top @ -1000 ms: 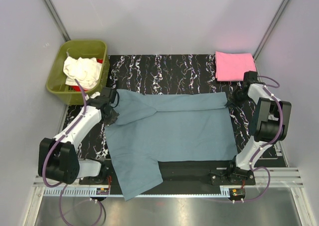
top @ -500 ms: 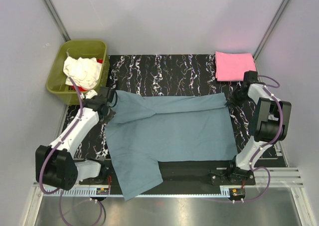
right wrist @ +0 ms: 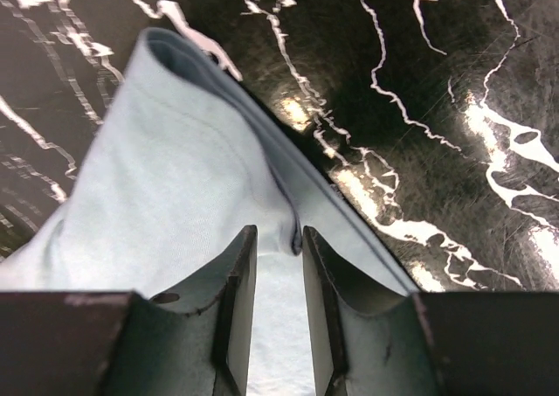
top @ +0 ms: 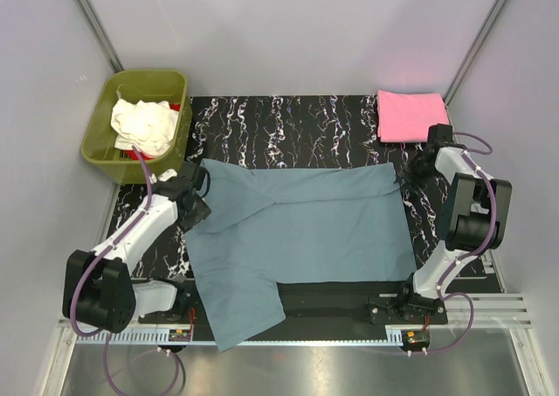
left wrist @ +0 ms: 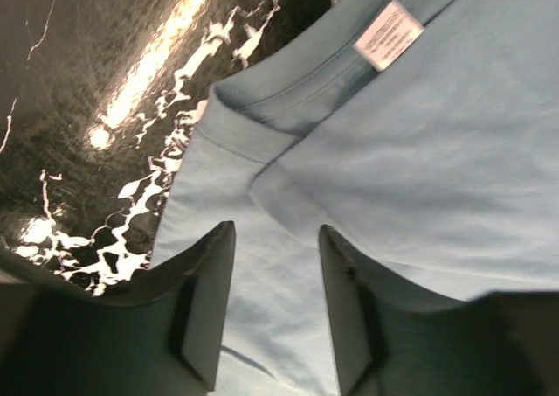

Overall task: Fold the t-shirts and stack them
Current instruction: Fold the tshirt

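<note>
Blue-grey t-shirt [top: 306,230] lies on the tabletop [top: 262,116], one fold begun. My right end effector [right wrist: 278,232] is letting go of its corner, and my left end effector [left wrist: 275,232] is spread above the cloth. Pink t-shirt [top: 411,115] is folded; cream-white t-shirt [top: 144,125] waits in the tub [top: 96,151].

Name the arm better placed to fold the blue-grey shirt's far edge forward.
Right, probably. The right gripper is opening at the far right corner of the blue-grey shirt, while the left gripper hangs open beside the collar, holding nothing.
</note>
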Robot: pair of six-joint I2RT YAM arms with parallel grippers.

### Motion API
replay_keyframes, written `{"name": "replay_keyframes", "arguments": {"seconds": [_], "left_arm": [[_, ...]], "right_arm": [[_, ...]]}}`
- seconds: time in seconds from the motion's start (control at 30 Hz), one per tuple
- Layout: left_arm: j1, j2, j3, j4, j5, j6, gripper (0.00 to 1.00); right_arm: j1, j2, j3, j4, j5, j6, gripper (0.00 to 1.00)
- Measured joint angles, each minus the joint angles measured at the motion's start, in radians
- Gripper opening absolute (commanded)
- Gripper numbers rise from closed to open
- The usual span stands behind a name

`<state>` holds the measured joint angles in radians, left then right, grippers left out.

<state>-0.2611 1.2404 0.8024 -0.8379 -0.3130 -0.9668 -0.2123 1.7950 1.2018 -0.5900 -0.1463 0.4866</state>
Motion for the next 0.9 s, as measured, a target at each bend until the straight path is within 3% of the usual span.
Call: {"name": "replay_keyframes", "arguments": {"seconds": [0.3, 0.6, 0.9], "left_arm": [[0.000, 0.042, 0.130, 0.164, 0.077, 0.105, 0.51], [0.000, 0.373, 0.305, 0.325, 0.169, 0.186, 0.50], [-0.001, 0.685, 0.540, 0.272, 0.213, 0.199, 0.50]], "right_arm": [[0.000, -0.021, 0.018, -0.002, -0.008, 0.012, 0.37], [0.018, -0.032, 0.036, 0.018, -0.015, 0.047, 0.36], [0.054, 0.111, 0.036, 0.140, -0.070, 0.078, 0.32]]}}
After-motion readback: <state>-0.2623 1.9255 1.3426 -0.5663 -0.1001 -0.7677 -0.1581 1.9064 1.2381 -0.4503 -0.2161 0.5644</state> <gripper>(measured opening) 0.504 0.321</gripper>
